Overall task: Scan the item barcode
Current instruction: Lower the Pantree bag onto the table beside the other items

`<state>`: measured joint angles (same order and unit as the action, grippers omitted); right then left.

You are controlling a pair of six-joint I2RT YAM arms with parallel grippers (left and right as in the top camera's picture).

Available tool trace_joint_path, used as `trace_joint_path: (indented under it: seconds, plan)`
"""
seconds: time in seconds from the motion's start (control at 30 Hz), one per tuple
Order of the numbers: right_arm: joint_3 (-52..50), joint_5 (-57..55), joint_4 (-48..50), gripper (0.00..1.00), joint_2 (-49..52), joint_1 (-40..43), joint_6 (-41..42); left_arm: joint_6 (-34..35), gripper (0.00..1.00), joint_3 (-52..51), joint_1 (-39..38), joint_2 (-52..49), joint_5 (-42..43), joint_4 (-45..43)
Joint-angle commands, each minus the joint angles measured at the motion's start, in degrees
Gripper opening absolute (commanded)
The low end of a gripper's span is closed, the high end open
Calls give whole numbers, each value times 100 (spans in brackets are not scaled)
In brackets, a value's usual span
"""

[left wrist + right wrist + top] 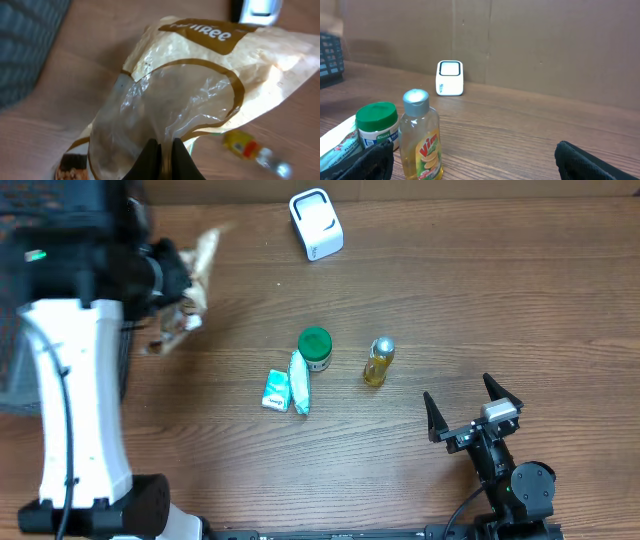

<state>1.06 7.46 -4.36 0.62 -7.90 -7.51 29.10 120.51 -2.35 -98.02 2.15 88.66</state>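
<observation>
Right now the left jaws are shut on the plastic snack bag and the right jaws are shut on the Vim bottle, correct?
Not quite: the right jaws stand wide open and empty, with the Vim bottle standing clear of them, as the overhead view shows. The left jaws are shut on the plastic snack bag.

The worktop (480,300) looks like matt brown wood grain. At ten o'clock the bag (200,85) is thin, crinkled, glossy plastic film, clear in its window. At twelve o'clock the scanner (316,224) is smooth white plastic. The central bottle (421,140) is clear glossy plastic, silvery on top. The jar (377,132) at its nine o'clock is topped in smooth green plastic.
</observation>
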Motion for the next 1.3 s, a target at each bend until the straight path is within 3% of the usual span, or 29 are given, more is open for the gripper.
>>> trace_joint_path:
  seconds: [0.0, 0.47, 1.0, 1.07, 1.13, 1.17, 1.27]
  plan:
    - [-61, 13, 22, 100, -44, 20, -4, 719, 4, -831, -341, -35, -745, -382]
    - [-61, 13, 22, 100, -44, 20, -7, 1211, 4, -3451, -557, -35, -835, -2186]
    - [-61, 15, 22, 100, -46, 20, -7, 1467, 4, -4765, -557, -61, -1248, -3477]
    - [-61, 13, 20, 100, -44, 20, -7, 1460, 11, -4837, -557, -66, -1150, -3539]
    - [-61, 13, 20, 100, -46, 20, -7, 1401, 25, -4850, -557, -68, -1104, -3536]
    - [-61, 13, 20, 100, -44, 20, -7, 1252, 34, -4848, -557, -66, -1014, -3556]
    - [-61, 13, 20, 100, -46, 20, -4, 684, 47, -4809, -557, -66, -680, -3679]
